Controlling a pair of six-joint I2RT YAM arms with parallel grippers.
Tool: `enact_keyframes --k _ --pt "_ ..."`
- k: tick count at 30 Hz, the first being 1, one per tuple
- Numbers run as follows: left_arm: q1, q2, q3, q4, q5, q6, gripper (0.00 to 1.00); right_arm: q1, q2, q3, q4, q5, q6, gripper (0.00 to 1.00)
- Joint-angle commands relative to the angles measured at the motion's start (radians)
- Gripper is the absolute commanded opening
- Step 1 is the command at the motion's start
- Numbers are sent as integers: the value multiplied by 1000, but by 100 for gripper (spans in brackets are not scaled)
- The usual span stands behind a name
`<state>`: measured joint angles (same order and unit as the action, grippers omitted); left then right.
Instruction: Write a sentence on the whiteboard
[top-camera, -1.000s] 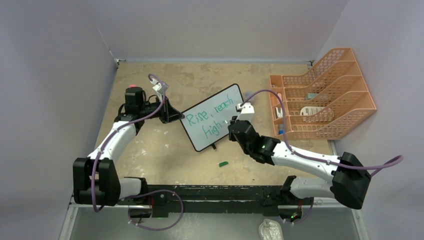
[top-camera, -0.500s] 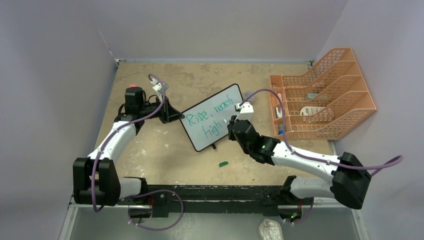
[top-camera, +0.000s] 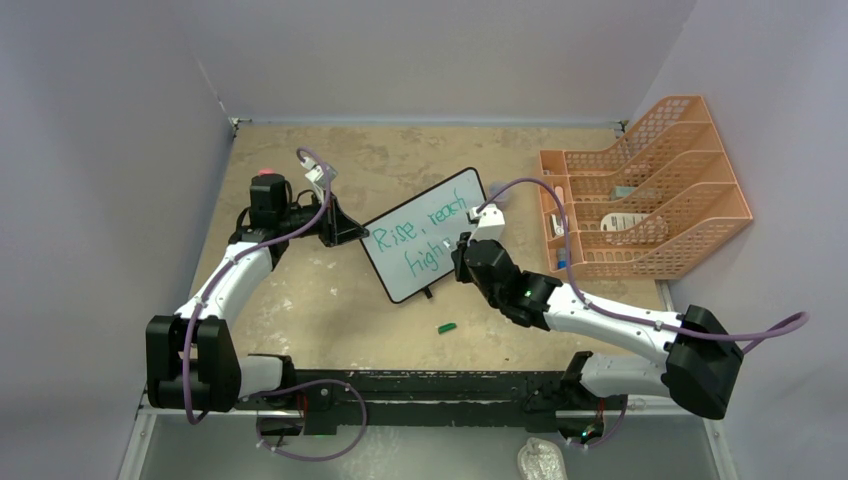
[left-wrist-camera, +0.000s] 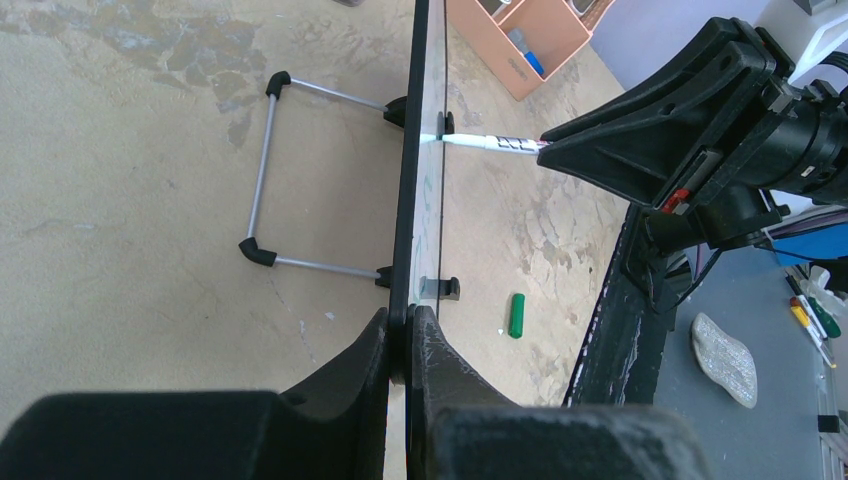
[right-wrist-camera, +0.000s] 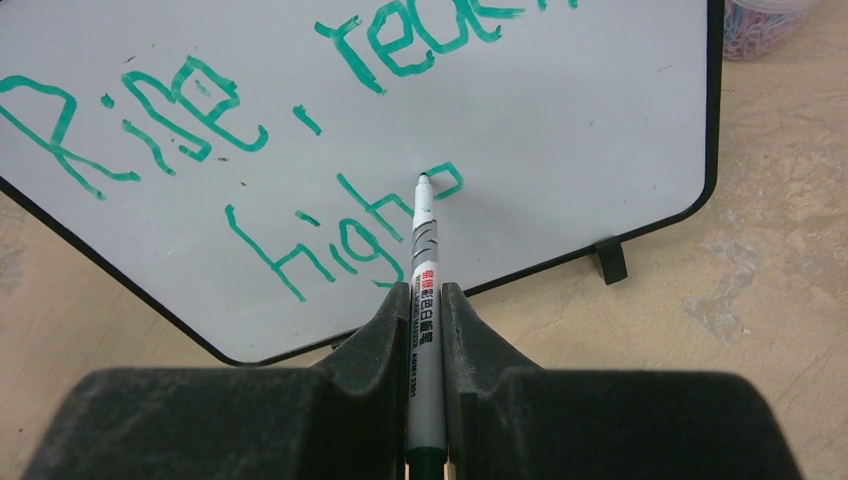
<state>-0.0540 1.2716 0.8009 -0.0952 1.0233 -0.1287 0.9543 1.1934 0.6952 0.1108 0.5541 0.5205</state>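
Note:
The whiteboard (top-camera: 400, 275) stands tilted on the table, propped on its feet. My left gripper (top-camera: 352, 232) is shut on its left edge, the jaws pinching the black frame (left-wrist-camera: 410, 150) edge-on. The sentence (right-wrist-camera: 200, 110) in green reads "Rise, reach" with "high" and a partial letter below it. My right gripper (right-wrist-camera: 425, 295) is shut on a grey marker (right-wrist-camera: 427, 260), whose tip touches the board at that partial letter. In the top view the right gripper (top-camera: 462, 250) sits at the board's lower right.
A green marker cap (top-camera: 447, 326) lies on the table in front of the board. An orange file rack (top-camera: 650, 190) stands at the right. The board's wire stand (left-wrist-camera: 262, 170) sticks out behind it. A pot of paper clips (right-wrist-camera: 760, 20) sits past the board's corner.
My right gripper has shifted slightly left with the marker, adding a stroke after "high". The left arm and the board have stayed put.

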Motion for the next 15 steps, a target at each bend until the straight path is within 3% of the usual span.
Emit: enact_keyframes --k 1,15 --pt "-9 14 26 -19 -21 39 0 -2 -17 3 12 -25 -2 0" --pt "-9 12 26 -20 -22 40 0 -2 13 -13 -67 -9 58 0"
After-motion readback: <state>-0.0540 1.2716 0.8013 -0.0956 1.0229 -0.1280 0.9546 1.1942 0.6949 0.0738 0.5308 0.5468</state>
